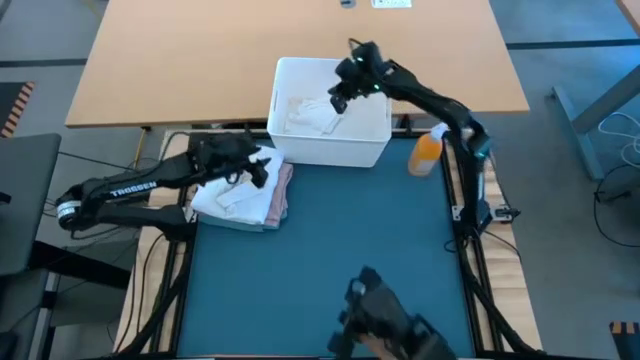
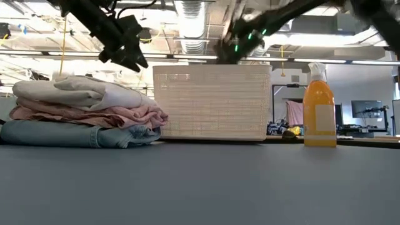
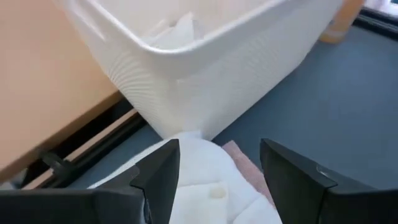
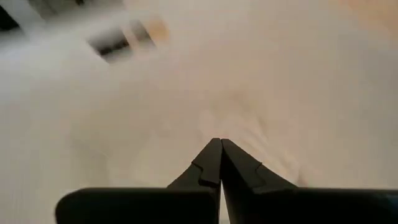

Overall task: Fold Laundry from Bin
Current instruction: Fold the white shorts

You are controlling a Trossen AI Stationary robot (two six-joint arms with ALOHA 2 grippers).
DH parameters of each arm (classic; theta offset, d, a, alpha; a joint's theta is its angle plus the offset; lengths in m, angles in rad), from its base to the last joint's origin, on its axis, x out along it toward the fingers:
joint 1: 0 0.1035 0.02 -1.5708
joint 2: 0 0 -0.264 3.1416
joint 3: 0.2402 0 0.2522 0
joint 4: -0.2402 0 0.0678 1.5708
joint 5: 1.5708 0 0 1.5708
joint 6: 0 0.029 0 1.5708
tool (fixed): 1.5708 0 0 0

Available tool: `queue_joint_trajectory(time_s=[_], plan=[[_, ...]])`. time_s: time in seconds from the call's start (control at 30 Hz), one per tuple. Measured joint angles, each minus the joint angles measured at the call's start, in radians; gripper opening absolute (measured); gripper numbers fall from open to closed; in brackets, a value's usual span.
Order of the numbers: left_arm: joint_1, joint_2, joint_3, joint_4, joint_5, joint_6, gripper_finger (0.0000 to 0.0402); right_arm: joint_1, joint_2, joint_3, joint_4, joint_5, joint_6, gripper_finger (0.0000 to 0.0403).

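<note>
I see my right hand (image 1: pixel 338 100) pinched closed over the white bin (image 1: pixel 375 145) at the mat's (image 1: pixel 330 240) far edge. My left hand (image 1: pixel 258 170) hovers open above folded laundry (image 1: pixel 245 205) near the mat's far left corner. Ceiling ducts (image 2: pixel 194 12) run behind.

White plastic bin (image 2: pixel 212 103) with finely ribbed, matt walls. Soft folded cloth stack (image 2: pixel 81 112): pale denim jeans (image 2: pixel 69 134) underneath, pink shirt (image 2: pixel 94 115), white cloth (image 2: pixel 75 90) on top. Smooth matt teal mat (image 1: pixel 330 240). Pale wood tabletop (image 1: pixel 200 50). Glossy orange plastic bottle (image 2: pixel 319 112).
</note>
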Motion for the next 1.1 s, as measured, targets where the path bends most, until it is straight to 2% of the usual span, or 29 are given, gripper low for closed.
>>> queue_joint_trajectory(time_s=[0.17,0.33,0.43,0.5,0.67,0.8,0.93,1.03,1.1], plan=[[-0.123,0.019,-0.072,0.111,-0.158,0.036,0.021,-0.044,0.24,0.269,-0.234,-0.076,-0.039,0.0073],[-0.144,0.02,-0.131,0.217,-0.184,0.078,0.021,-0.036,0.436,0.495,-0.379,-0.048,-0.057,0.0155],[-0.142,0.021,-0.136,0.221,-0.185,0.115,0.021,-0.016,0.456,0.462,-0.315,-0.037,-0.06,0.0216],[-0.139,0.021,-0.136,0.223,-0.184,0.124,0.021,0.004,0.479,0.464,-0.295,0.009,-0.067,0.0253],[-0.138,0.021,-0.136,0.224,-0.168,0.152,0.021,0.048,0.536,0.462,-0.302,0.112,-0.098,0.0309],[-0.138,0.02,-0.136,0.224,-0.167,0.156,0.021,0.085,0.599,0.462,-0.309,0.11,-0.14,0.0321],[-0.138,0.02,-0.136,0.221,-0.166,0.156,0.021,0.114,0.621,0.465,-0.333,0.108,-0.218,0.0315],[-0.138,0.02,-0.136,0.22,-0.166,0.155,0.021,0.132,0.623,0.465,-0.345,0.106,-0.29,0.029],[-0.138,0.02,-0.136,0.219,-0.166,0.155,0.021,0.149,0.623,0.465,-0.347,0.104,-0.321,0.026]])
